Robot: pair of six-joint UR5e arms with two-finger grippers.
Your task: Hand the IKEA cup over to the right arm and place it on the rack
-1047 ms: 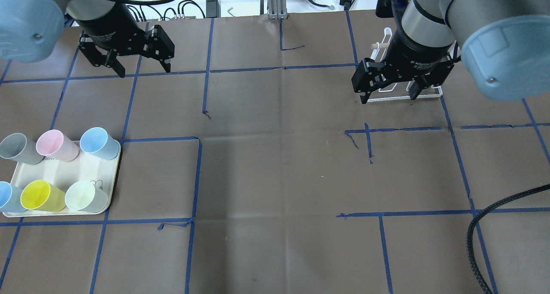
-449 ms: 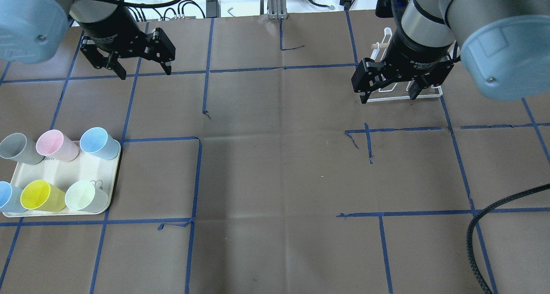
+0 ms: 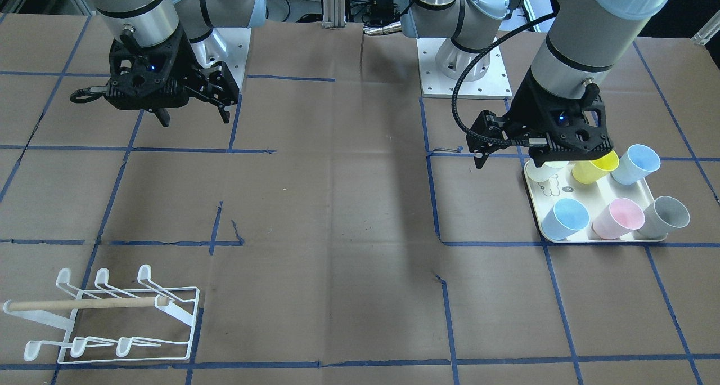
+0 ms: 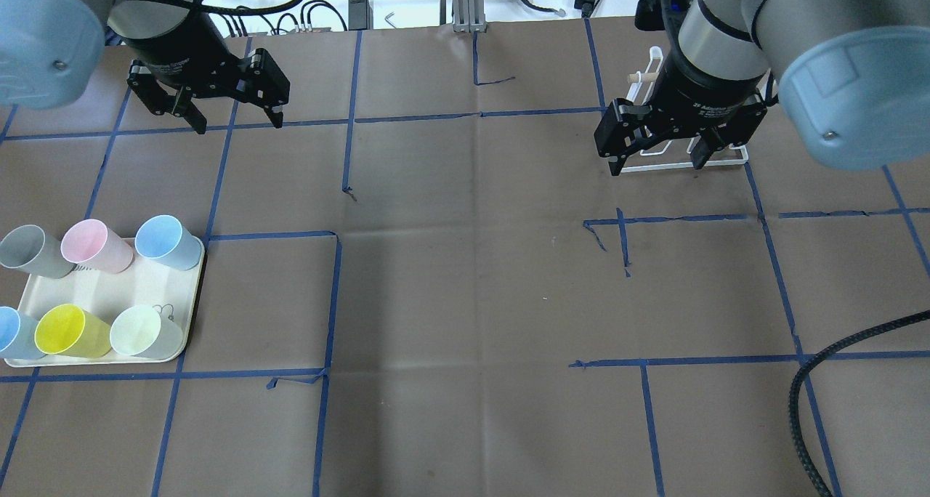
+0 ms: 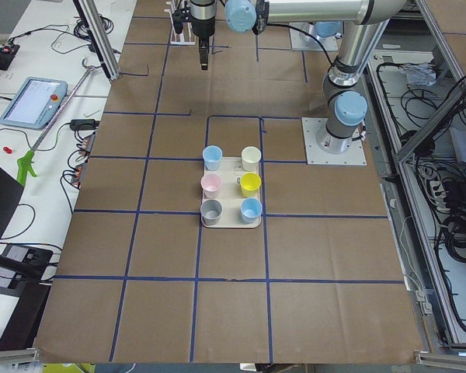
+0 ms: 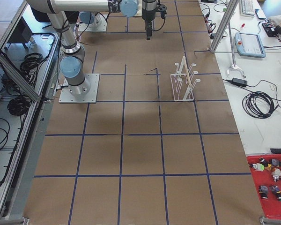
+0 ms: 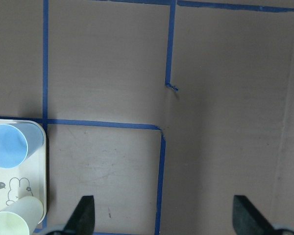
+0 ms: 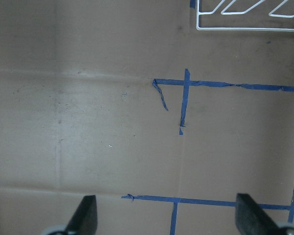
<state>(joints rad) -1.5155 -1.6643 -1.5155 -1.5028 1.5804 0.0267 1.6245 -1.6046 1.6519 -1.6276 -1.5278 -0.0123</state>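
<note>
Several IKEA cups stand on a cream tray (image 4: pixel 109 290) at the table's left: grey (image 4: pixel 25 250), pink (image 4: pixel 91 244), blue (image 4: pixel 166 241), yellow (image 4: pixel 69 330), pale green (image 4: pixel 145 331) and a second blue one (image 4: pixel 9 333). My left gripper (image 4: pixel 236 124) is open and empty, high above the table beyond the tray; it also shows in the front view (image 3: pixel 509 160). The left wrist view shows the blue cup (image 7: pixel 7 146) and the pale cup (image 7: pixel 14 220) at its lower left. My right gripper (image 4: pixel 657 166) is open and empty, in front of the white wire rack (image 3: pixel 112 317).
The rack also shows in the overhead view (image 4: pixel 719 159), the right side view (image 6: pixel 183 79) and at the top of the right wrist view (image 8: pixel 250 19). Blue tape lines cross the brown table cover. A black braided cable (image 4: pixel 821 381) loops at the near right.
My left gripper has shifted a little to the left, still open. The right arm and the cups have not moved.
</note>
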